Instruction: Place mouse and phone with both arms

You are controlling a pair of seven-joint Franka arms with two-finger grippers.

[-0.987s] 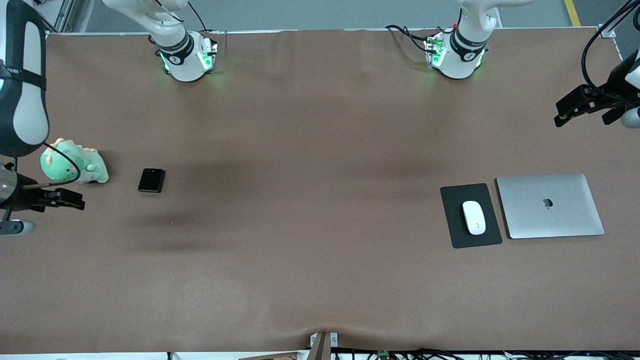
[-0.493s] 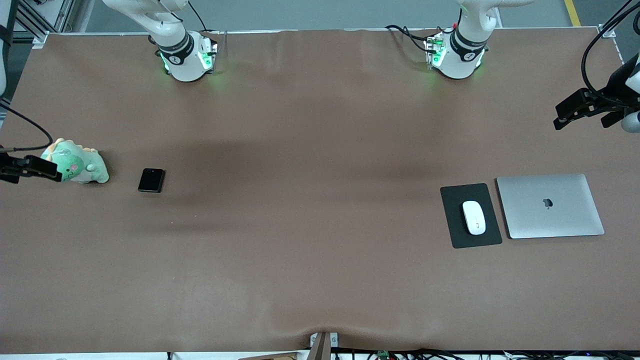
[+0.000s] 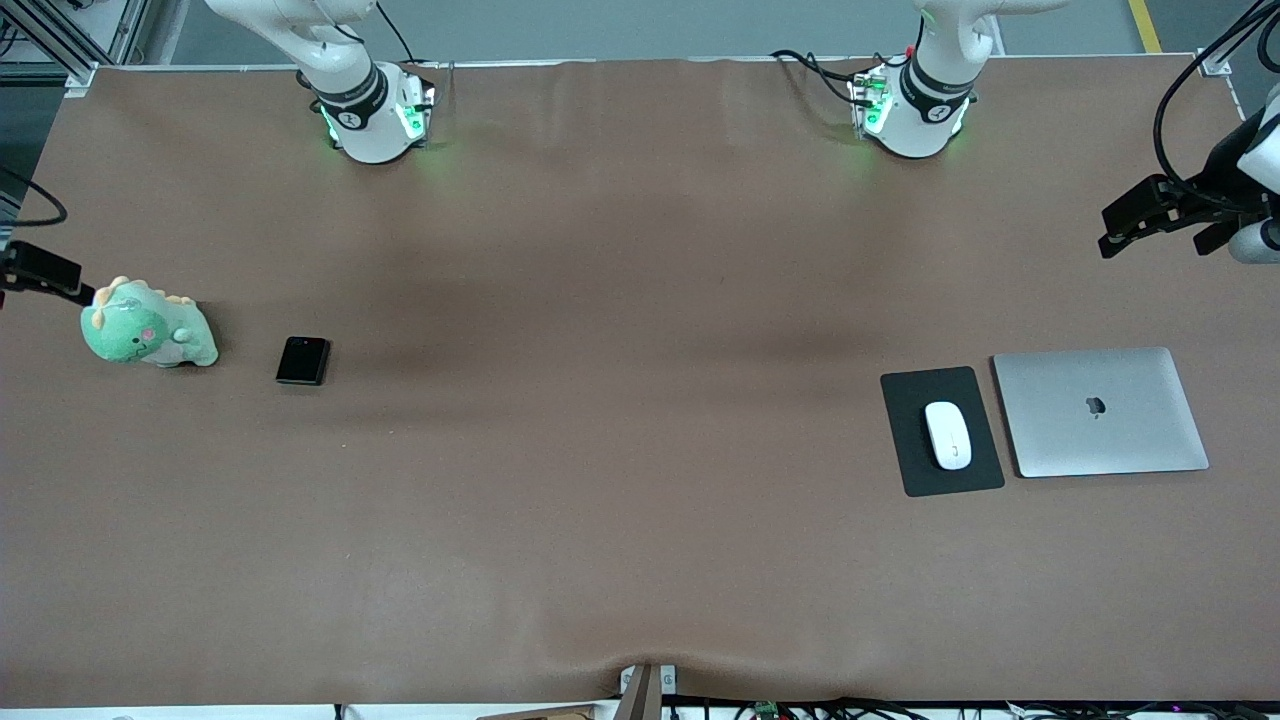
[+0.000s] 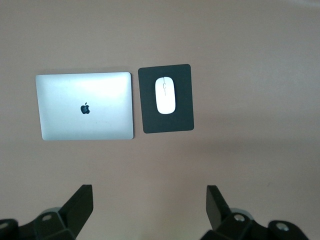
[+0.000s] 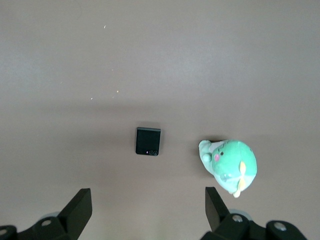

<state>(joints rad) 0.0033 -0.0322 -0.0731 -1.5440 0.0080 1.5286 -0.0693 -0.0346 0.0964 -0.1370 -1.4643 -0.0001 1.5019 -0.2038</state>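
Observation:
The white mouse (image 3: 947,434) lies on a black mouse pad (image 3: 915,470) toward the left arm's end of the table. It also shows in the left wrist view (image 4: 165,95). The black phone (image 3: 302,360) lies flat on the table toward the right arm's end and also shows in the right wrist view (image 5: 148,141). My left gripper (image 3: 1115,228) is open and empty, high over bare table at the left arm's end; its wrist view (image 4: 149,200) shows bare cloth between the fingers. My right gripper (image 3: 60,272) is open and empty (image 5: 148,200), high over the table edge at the right arm's end.
A closed silver laptop (image 3: 1100,411) lies beside the mouse pad, toward the left arm's end. A green plush dinosaur (image 3: 148,335) sits beside the phone, toward the right arm's end. Brown cloth covers the table (image 3: 620,420).
My right gripper has risen and drawn back off the plush toward the table edge. My left gripper has shifted slightly. The mouse and the phone have not moved.

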